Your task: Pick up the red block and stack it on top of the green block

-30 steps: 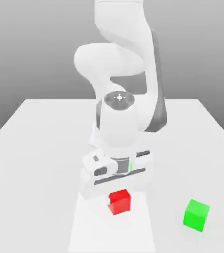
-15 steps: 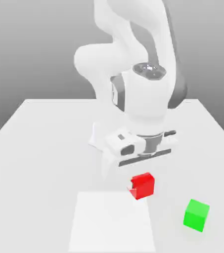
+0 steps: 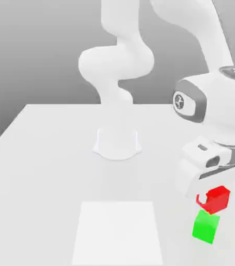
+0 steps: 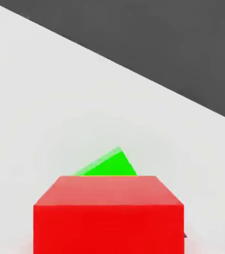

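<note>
1. The fingers (image 3: 211,200) are closed on the red block (image 3: 216,199), holding it off the bench (image 3: 46,156).
2. The red block hangs just above the green block (image 3: 206,227), at the exterior view's right.

One red block (image 3: 215,199), one green block (image 3: 206,227), one white table (image 3: 46,171).
</note>
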